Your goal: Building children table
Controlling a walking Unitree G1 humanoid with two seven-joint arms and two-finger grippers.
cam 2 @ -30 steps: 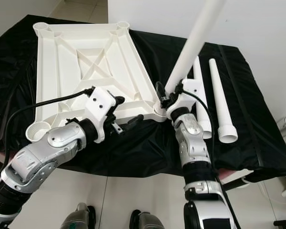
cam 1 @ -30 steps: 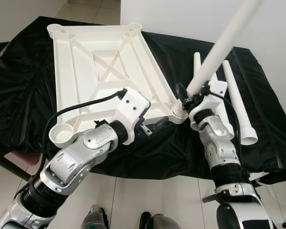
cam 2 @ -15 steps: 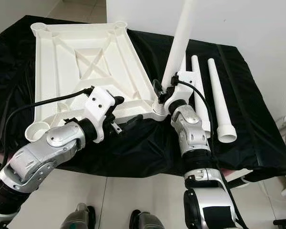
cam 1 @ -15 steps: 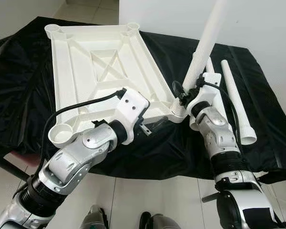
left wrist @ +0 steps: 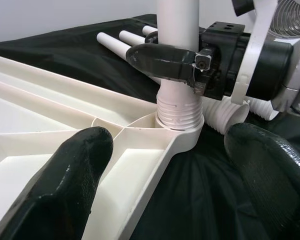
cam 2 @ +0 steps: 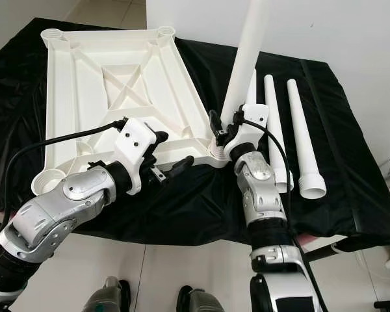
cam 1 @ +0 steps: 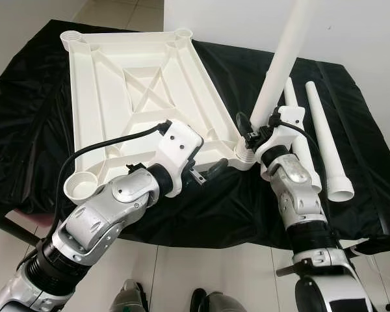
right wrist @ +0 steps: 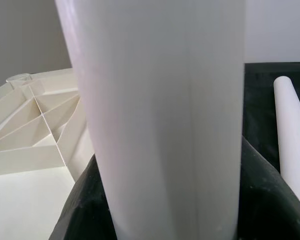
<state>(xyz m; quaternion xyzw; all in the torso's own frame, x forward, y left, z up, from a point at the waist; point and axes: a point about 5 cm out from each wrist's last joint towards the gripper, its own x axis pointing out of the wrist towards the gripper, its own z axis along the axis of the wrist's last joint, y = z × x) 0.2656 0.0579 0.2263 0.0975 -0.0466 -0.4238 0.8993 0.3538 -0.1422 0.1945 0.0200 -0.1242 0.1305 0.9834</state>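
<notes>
The white table top lies upside down on the black cloth. My right gripper is shut on a long white leg, which stands nearly upright and leans a little to the right. The leg's threaded end sits in the near right corner socket. My left gripper is open just in front of the top's near edge, left of that socket. Its two fingers point at the corner with nothing between them. In the right wrist view the leg is very close.
Three spare white legs lie side by side on the cloth, right of the held leg. Open sockets mark the near left corner and the far corners. The cloth's front edge drops to a tiled floor.
The held leg has swung from a strong lean to the right to nearly upright over the corner socket. My left arm has stayed put.
</notes>
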